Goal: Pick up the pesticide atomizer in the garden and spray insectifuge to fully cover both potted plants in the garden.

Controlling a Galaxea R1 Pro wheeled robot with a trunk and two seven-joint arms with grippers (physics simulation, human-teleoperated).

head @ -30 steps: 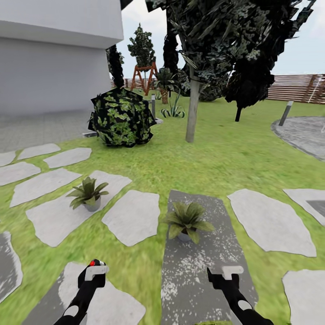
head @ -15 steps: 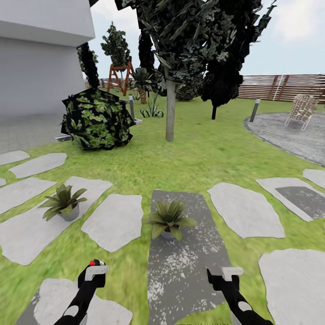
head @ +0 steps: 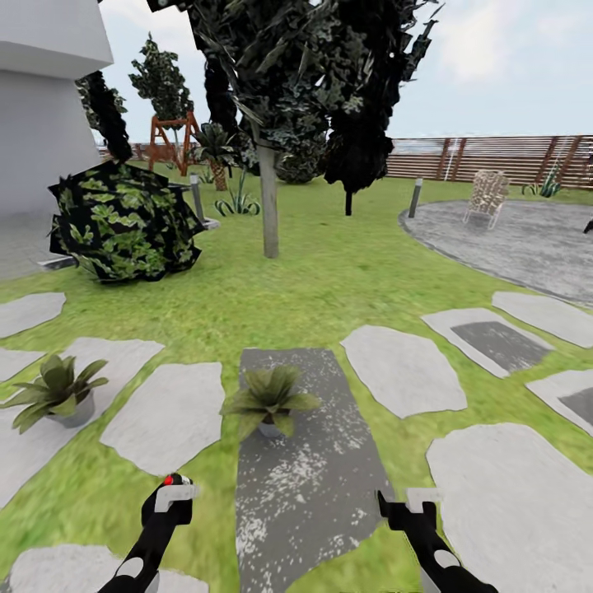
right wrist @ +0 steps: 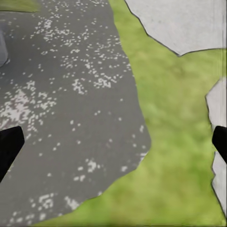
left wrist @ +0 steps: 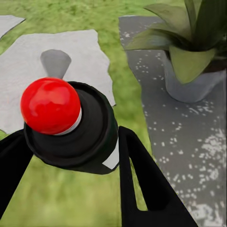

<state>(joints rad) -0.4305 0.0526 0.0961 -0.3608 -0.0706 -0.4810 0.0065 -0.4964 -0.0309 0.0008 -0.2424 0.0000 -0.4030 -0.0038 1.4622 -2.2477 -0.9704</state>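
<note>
Two potted plants stand on stepping stones in the garden: one (head: 268,399) on a dark speckled slab straight ahead, the other (head: 53,391) on a pale stone at the far left. My left gripper (head: 169,497) is shut on the pesticide atomizer (head: 170,481), which looks here like a dark round bottle with a red ball top (left wrist: 52,105). In the left wrist view the nearer potted plant (left wrist: 189,52) sits just beyond the bottle. My right gripper (head: 408,504) is open with nothing in it, above the edge of the dark slab (right wrist: 71,118) and the grass.
Pale stepping stones (head: 403,371) lie across the lawn. Further back are a dark leafy bush (head: 123,222), a tree trunk (head: 268,202), a paved round patio (head: 519,243) with a chair (head: 486,196), a brown slatted fence (head: 494,156), and a grey building (head: 41,123) on the left.
The whole view has swung to the right, so plants, bush and tree sit further left in the picture and the patio has come in. Both arms keep their pose.
</note>
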